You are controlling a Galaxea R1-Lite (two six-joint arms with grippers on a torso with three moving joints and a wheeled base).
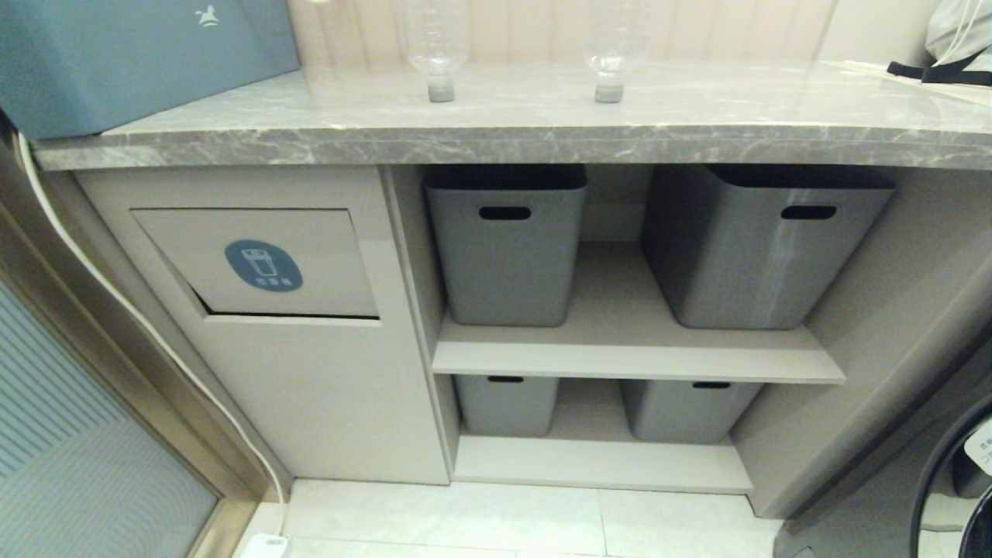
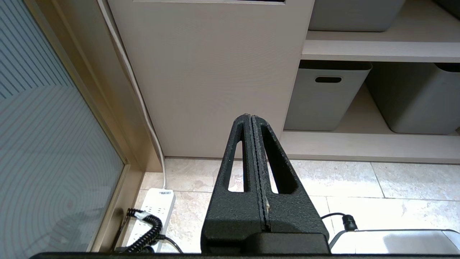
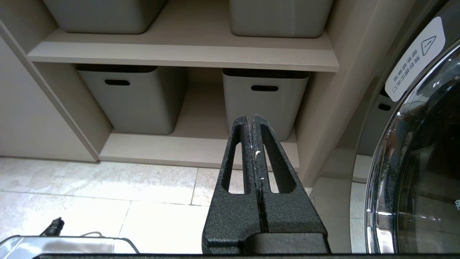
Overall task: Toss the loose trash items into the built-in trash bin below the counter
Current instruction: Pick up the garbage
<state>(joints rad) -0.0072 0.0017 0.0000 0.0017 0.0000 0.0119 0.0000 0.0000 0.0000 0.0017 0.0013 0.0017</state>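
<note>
Two clear bottles stand cap-down on the grey marble surface, well apart from each other: the left bottle and the right bottle, both toward the back near the wall, upper parts cut off by the frame edge. Labels not visible.

The built-in trash bin sits below the surface, at the left of the cabinet: beige front, rectangular flap with a round blue sticker. Flap looks slightly ajar along its lower edge.

A teal-blue box rests on the surface at far left. Four grey tubs in the open shelving right of the bin: two on the upper shelf, two on the lower shelf. A white cable runs down the left frame to a power strip on the tiled floor. A washing machine door is at far right.

Neither arm shows in the head view. The left gripper hangs low, pointing at the cabinet front below the flap, jaws pressed together, holding nothing. The right gripper hangs low facing the lower-shelf tubs, jaws pressed together, holding nothing.
</note>
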